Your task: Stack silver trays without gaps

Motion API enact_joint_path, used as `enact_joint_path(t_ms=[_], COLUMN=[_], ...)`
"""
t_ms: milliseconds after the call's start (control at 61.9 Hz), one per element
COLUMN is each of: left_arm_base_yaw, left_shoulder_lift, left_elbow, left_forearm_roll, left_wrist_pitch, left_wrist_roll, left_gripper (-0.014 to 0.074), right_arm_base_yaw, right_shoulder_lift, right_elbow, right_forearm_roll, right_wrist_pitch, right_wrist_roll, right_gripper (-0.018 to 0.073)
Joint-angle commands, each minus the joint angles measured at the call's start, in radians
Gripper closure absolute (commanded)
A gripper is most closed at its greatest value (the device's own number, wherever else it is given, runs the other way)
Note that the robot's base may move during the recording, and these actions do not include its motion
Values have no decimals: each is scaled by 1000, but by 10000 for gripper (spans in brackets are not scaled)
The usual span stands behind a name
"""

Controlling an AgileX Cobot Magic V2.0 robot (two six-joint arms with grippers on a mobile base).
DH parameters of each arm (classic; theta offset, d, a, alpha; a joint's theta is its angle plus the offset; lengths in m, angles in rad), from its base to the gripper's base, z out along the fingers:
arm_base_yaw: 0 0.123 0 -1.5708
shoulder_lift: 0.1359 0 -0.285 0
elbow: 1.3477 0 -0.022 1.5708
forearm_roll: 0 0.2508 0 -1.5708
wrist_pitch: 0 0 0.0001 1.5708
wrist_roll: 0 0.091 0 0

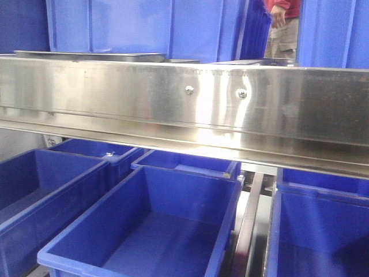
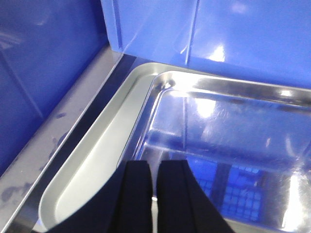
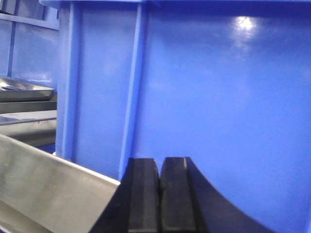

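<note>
Left gripper (image 2: 154, 194), pads pressed together w/ nothing between, hovering over silver trays (image 2: 228, 126); right gripper (image 3: 159, 194) likewise, facing blue bin (image 3: 218, 87).

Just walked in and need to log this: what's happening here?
A two-armed robot is working on stacking silver trays on a steel shelf among blue bins. The left gripper hovers over a tray, fingers together, holding nothing. The right gripper, also shut and holding nothing, faces a blue bin wall.

Silver trays (image 1: 92, 56) mostly hidden behind steel shelf rail (image 1: 173, 104), only thin edge showing; person (image 1: 283, 23) cut off by top edge, between blue bins (image 1: 173, 26).
</note>
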Motion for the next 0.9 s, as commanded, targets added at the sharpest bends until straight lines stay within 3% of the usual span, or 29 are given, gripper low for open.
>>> enact_joint_path(t_ms=[0, 81, 258, 388, 517, 695, 888], left_arm_base_yaw=[2, 2, 4, 4, 21, 87, 127], left_shoulder_lift=[-56, -123, -334, -525, -743, -1050, -1378], left_elbow=[6, 61, 321, 555, 760, 1008, 1222], left_forearm_roll=[-39, -90, -141, -181, -183, -251, -246], left_wrist_pitch=[-54, -131, -518, -659, -687, -687, -659], left_wrist_roll=[5, 0, -2, -2, -2, -2, -2], left_gripper=[571, 571, 571, 571, 571, 571, 571], right_arm_base_yaw=[-6, -6, -6, -6, -6, -6, -6], right_shoulder_lift=[-7, -7, -7, -7, -7, -7, -7], right_elbow=[0, 0, 0, 0, 0, 0, 0], right_forearm_roll=[6, 6, 6, 6, 6, 6, 6], right_wrist_pitch=[-22, -22, -22, -22, -22, -22, -22], right_wrist_roll=[-5, -5, -5, -5, -5, -5, -5], right_gripper=[637, 637, 637, 637, 637, 637, 637])
